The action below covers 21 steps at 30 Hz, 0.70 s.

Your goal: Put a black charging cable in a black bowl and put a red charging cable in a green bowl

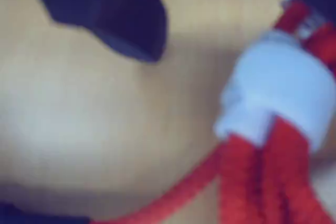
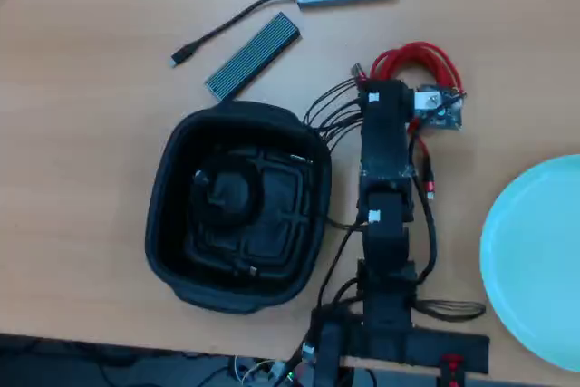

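Overhead, claw [image 2: 381, 90] at red cable [image 2: 419, 62], grip unclear, white tie [image 1: 278, 87] only in wrist cam.

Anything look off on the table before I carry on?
Nothing stands out. The black charging cable lies inside the black bowl, the green bowl is bare, and the red charging cable sits coiled on the table at the hand.

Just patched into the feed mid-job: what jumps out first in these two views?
In the overhead view, the bright red charging cable loops on the table just beyond the arm's gripper; the wrist view shows its white tie close up. The black bowl sits left of the arm, the green bowl at the right edge.
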Available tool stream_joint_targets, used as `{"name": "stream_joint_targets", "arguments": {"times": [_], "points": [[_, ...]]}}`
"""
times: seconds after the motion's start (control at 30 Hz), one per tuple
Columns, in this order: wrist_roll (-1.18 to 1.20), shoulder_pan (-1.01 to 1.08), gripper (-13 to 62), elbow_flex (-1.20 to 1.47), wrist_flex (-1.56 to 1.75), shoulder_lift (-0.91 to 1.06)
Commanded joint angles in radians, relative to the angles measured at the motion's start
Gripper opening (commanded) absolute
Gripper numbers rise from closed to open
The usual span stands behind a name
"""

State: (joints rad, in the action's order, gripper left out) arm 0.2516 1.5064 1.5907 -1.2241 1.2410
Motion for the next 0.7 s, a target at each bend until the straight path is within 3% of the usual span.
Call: {"name": "stream_joint_targets", "arguments": {"times": [0.0,0.5,0.57,0.67], "points": [[-0.008,0.049,56.7,-0.049,-0.006,-0.005],[-0.204,0.048,55.9,-0.040,-0.080,-0.087],[-0.193,0.040,51.9,-0.020,-0.091,-0.086],[-0.164,0.025,35.2,0.017,-0.087,-0.083]]}}
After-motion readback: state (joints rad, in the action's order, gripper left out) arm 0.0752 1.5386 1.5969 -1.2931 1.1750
